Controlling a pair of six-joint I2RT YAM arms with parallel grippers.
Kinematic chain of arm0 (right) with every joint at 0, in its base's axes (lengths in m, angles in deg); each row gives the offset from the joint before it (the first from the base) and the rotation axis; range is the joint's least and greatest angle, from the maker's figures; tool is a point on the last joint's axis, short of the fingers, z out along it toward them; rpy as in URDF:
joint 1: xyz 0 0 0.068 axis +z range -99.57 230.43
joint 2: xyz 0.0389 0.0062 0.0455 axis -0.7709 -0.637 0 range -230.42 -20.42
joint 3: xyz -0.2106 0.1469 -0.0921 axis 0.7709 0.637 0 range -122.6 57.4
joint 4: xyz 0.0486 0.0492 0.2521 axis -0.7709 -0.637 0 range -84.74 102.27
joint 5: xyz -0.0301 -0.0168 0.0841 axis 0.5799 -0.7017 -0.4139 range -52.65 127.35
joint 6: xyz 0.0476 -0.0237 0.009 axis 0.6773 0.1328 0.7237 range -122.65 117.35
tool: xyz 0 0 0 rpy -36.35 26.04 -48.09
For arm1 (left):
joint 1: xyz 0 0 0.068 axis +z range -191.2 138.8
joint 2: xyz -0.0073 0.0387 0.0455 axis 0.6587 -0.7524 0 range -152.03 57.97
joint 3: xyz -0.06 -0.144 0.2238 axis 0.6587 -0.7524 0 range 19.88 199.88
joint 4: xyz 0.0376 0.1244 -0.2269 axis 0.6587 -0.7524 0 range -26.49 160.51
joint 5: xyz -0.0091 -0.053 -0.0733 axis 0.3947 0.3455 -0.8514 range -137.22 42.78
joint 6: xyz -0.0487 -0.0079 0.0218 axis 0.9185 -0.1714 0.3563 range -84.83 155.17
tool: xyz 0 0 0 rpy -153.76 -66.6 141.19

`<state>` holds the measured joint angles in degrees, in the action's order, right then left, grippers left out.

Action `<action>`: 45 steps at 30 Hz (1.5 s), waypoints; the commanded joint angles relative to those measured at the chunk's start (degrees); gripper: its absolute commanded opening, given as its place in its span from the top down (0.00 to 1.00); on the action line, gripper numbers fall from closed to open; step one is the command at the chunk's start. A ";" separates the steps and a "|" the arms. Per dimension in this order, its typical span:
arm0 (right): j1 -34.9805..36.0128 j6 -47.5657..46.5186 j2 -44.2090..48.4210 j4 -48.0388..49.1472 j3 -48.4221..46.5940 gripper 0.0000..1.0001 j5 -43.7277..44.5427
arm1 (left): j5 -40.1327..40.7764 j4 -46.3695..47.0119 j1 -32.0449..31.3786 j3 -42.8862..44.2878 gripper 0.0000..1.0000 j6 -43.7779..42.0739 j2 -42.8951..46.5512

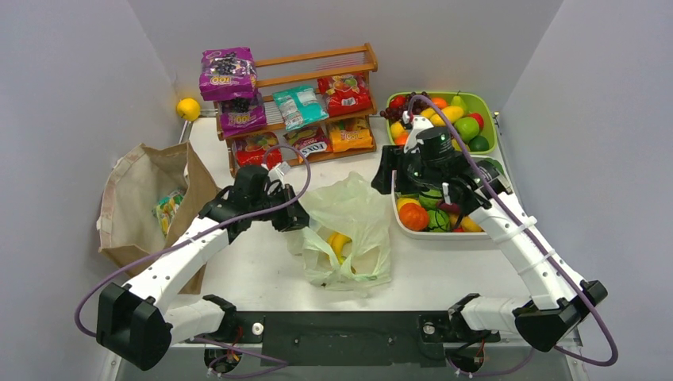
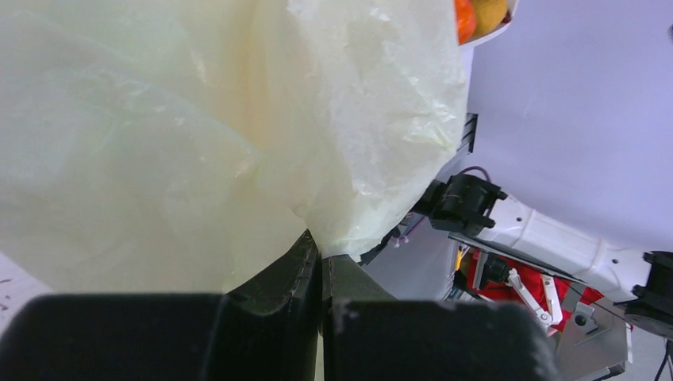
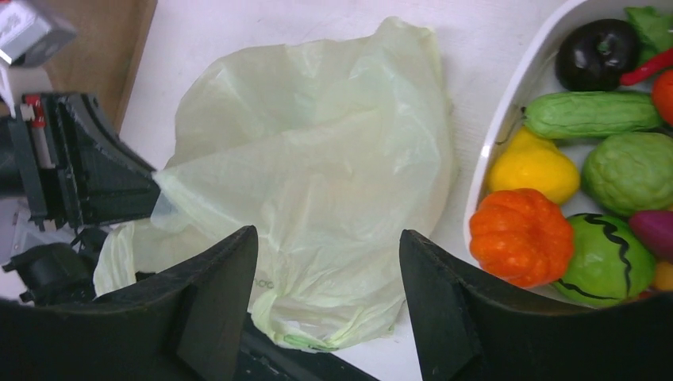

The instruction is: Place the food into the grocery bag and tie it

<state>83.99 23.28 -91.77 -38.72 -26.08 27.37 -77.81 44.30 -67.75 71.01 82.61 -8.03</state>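
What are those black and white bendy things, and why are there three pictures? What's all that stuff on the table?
Those are two robot arms fixed at the table's near edge. Each ends in a pincher with two fingers. One picture is from a camera high above; the other two come from small cameras on each arm's wrist, so you see the fingers up close.

The left gripper is shut, pinching the thin pale green grocery bag and holding its edge up. Something yellow shows through the bag, probably a toy banana. The right gripper is open and holds nothing; it hangs over the bag beside a white tray of toy vegetables.

Also on the table: a wooden rack of snack packets, a green bowl of toy fruit, and a brown paper bag.
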 commanded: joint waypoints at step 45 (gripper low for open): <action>-37.68 5.53 -40.96 12.05 -25.86 0.38 7.43 | -1.19 -3.88 -1.58 -7.04 1.00 -15.05 3.30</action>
<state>46.38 29.51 -130.96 -28.40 -48.64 36.27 -79.04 39.29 -69.23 64.50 68.95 -5.12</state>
